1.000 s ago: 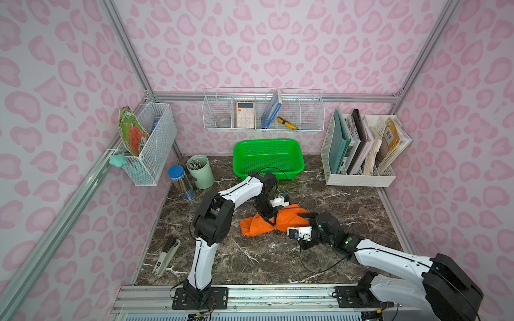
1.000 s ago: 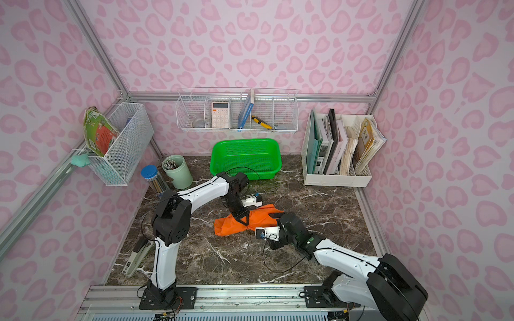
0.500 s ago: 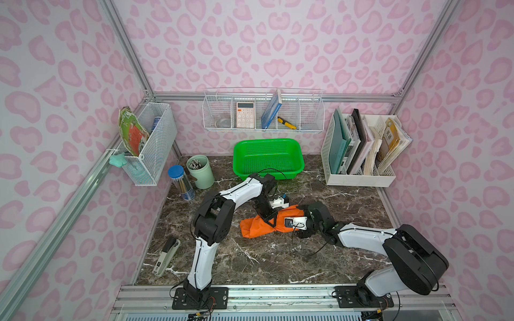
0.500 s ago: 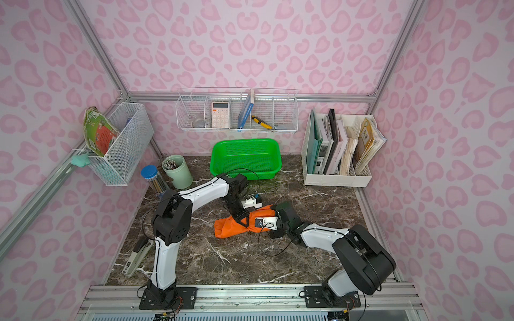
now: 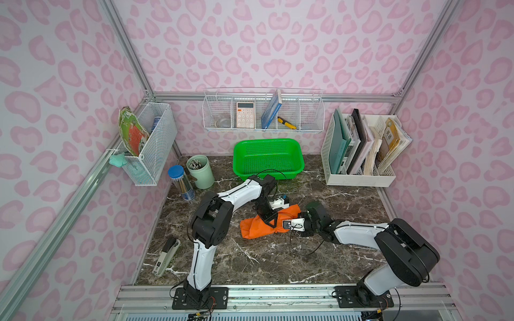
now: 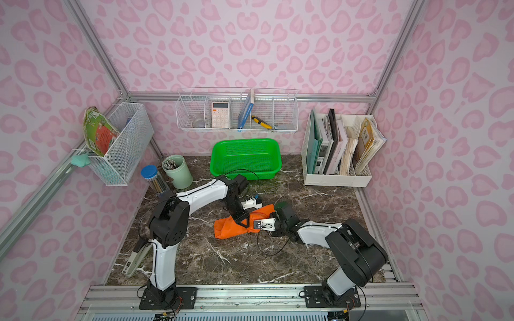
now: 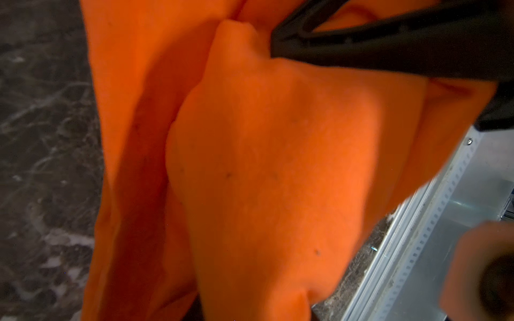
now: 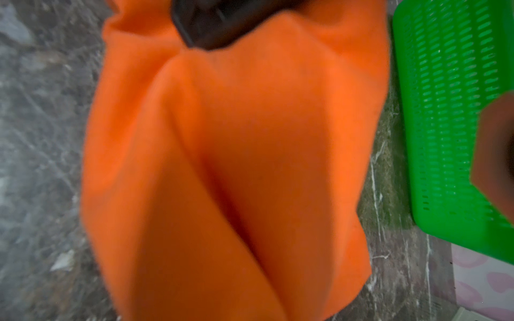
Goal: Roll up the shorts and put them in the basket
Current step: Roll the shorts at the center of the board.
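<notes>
The orange shorts (image 5: 254,228) (image 6: 228,226) lie as a crumpled, partly rolled bundle in the middle of the marble table. My left gripper (image 5: 268,219) (image 6: 241,219) points down onto the bundle's middle. Cloth hides its jaws, so whether they are open or shut does not show. My right gripper (image 5: 282,223) (image 6: 251,225) reaches in low from the right and is shut on the shorts' right end. Orange cloth (image 7: 264,166) (image 8: 236,166) fills both wrist views. Each also shows a black finger of the other gripper (image 7: 389,41) (image 8: 217,25) pressed on the cloth.
A green basket (image 5: 267,141) (image 8: 450,111) stands just behind the shorts. A pale green pen cup (image 5: 200,171) and a blue-lidded jar (image 5: 179,183) stand at the back left. A stapler (image 5: 167,255) lies front left. A white file rack (image 5: 358,155) stands back right.
My right gripper has come down at the shorts' right end, where its jaws have shut. The left arm has hardly moved.
</notes>
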Motion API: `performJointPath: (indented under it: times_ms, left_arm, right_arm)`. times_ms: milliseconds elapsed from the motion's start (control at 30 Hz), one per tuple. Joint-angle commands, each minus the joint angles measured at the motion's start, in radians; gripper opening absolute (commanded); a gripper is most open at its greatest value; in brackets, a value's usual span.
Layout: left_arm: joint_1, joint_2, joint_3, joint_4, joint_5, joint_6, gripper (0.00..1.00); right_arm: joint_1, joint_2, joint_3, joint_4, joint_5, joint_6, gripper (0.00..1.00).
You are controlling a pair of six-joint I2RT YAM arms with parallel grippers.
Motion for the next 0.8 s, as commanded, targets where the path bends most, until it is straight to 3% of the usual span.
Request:
performJointPath:
  times_ms: [0,267,433,533,600,767]
  left_arm:
    - [0.003,-0.045,-0.041,0.074,-0.075,-0.031,0.43]
    - [0.005,-0.277,-0.228,0.344,-0.243,-0.079,0.74]
    - [0.009,-0.37,-0.264,0.384,-0.318,-0.083,0.9]
    - [0.008,-0.428,-0.301,0.41,-0.332,-0.083,0.92]
    - [0.009,-0.469,-0.346,0.434,-0.327,-0.071,0.99]
    - [0.003,-0.545,-0.456,0.435,-0.322,-0.003,0.99]
  right_arm:
    - [0.001,0.006,0.02,-0.079,-0.007,0.022,0.0]
    - [-0.001,-0.018,0.028,-0.165,-0.001,0.069,0.0]
    - [0.001,-0.021,0.039,-0.189,0.028,0.078,0.0]
    - [0.003,-0.04,0.026,-0.184,0.028,0.09,0.0]
    - [0.001,-0.06,0.008,-0.17,0.03,0.098,0.0]
    - [-0.009,-0.079,-0.012,-0.17,0.033,0.101,0.0]
